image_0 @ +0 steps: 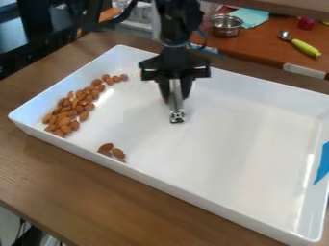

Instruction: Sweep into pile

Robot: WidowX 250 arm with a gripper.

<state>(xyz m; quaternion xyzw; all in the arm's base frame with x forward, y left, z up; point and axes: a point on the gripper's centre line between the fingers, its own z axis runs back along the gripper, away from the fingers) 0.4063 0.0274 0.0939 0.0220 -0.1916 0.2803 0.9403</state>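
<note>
At the tray's right edge, a blue piece (322,164) is cut off by the view's border, as is part of the white tray (237,209) itself. Along the near edge, the rim partly hides the lowest almond of a small cluster (112,150). The arm's base is out of view; its upper part is dark and hard to make out. The gripper (177,97) hangs over the tray's far half, left of centre, its fingers narrowed on a silver tool (177,116) that points downward. Contact between the tool's tip and the tray floor cannot be confirmed. The main band of almonds (66,114) lies beside the left edge, stretching from near the left corner toward the far corner, apart from the tool.
</note>
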